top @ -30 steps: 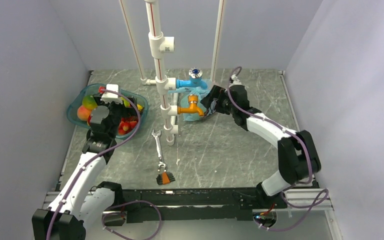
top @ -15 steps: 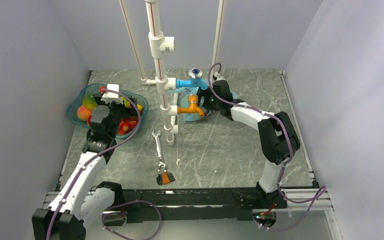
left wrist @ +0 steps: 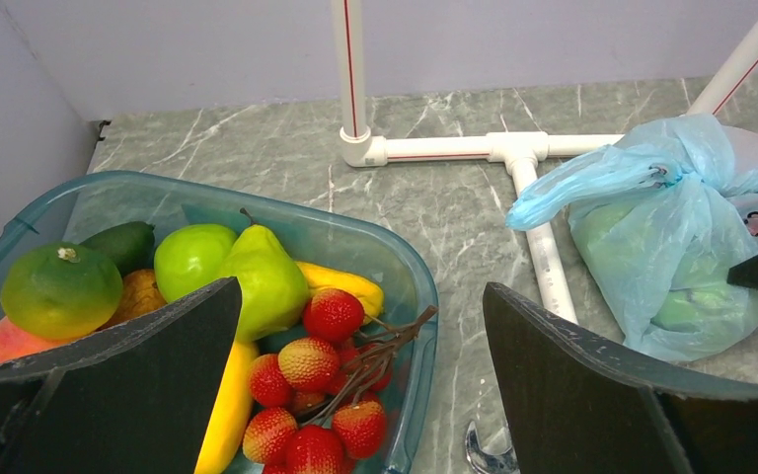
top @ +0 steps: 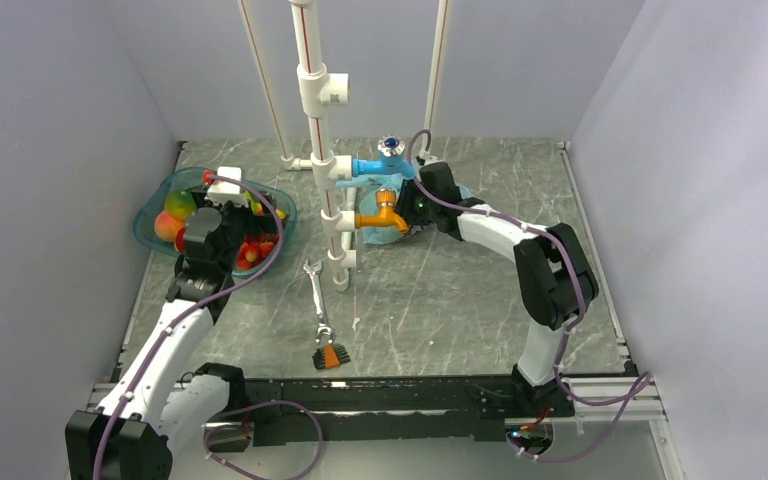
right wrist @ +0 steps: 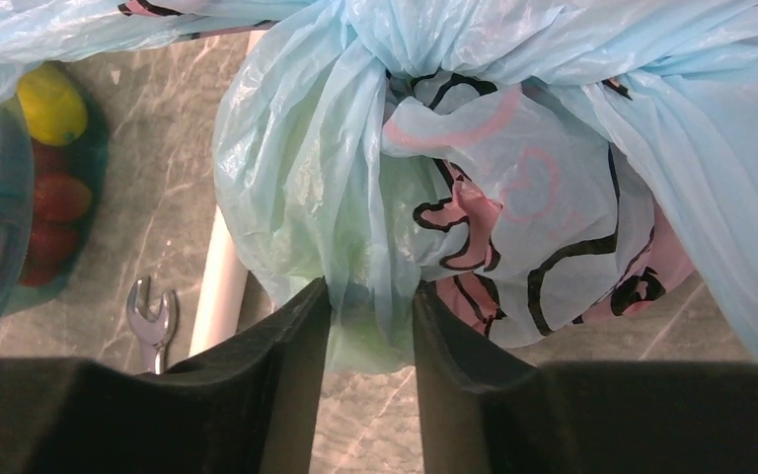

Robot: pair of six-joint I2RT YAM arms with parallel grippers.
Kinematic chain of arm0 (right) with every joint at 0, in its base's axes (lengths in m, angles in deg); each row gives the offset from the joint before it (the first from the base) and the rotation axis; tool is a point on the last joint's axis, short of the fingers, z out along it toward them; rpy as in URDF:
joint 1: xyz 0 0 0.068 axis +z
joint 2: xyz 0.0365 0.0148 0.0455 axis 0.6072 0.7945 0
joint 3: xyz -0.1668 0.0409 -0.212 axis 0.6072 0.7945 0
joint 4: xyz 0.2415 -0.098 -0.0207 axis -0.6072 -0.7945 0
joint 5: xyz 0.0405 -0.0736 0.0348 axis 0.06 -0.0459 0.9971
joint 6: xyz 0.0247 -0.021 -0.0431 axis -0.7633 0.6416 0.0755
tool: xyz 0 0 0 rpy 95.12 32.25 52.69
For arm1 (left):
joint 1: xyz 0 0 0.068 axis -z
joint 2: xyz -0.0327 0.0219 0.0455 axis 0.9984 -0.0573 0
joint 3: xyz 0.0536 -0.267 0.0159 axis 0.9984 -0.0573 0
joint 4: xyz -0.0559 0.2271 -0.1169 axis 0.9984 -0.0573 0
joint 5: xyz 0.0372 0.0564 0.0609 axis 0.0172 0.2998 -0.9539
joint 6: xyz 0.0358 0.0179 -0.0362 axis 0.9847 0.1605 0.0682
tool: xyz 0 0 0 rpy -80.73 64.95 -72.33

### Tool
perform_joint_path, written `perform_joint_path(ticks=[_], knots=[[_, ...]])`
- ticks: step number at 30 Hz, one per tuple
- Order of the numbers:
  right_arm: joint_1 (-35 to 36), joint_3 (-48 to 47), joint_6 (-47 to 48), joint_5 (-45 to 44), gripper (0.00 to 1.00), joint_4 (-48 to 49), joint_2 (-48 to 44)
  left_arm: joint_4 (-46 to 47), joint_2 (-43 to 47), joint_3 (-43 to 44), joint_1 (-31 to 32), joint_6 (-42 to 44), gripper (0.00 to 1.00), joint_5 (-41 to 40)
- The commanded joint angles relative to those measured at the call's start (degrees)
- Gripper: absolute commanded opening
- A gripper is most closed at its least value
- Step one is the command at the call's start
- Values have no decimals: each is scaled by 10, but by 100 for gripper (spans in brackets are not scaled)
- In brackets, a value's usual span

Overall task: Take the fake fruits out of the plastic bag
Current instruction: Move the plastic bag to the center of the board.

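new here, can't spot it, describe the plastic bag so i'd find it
Find the white pipe frame at the back. Right of it, by the orange tap, lies the bag: thin, crinkly, light blue with dark cartoon print, unlike the teal basket.

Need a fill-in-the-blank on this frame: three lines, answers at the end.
1. The right gripper pinches a fold of the light-____ plastic bag between its fingers.
2. The left gripper hangs over the teal basket with its fingers ____.
3. A metal ____ lies on the table in front of the white pipe stand.

Answers: blue; open; wrench
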Motion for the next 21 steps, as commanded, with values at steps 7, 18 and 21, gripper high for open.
perform_joint_path(ticks=[7,18,21], knots=[[3,63,32,48,16,29,-54,-9,-11,41,2,7,99,15],[17,141,32,61,8,44,-102,-8,-5,36,9,-4,99,-5],[23,156,38,61,8,36,-119,-22,-8,44,13,-3,99,-30]])
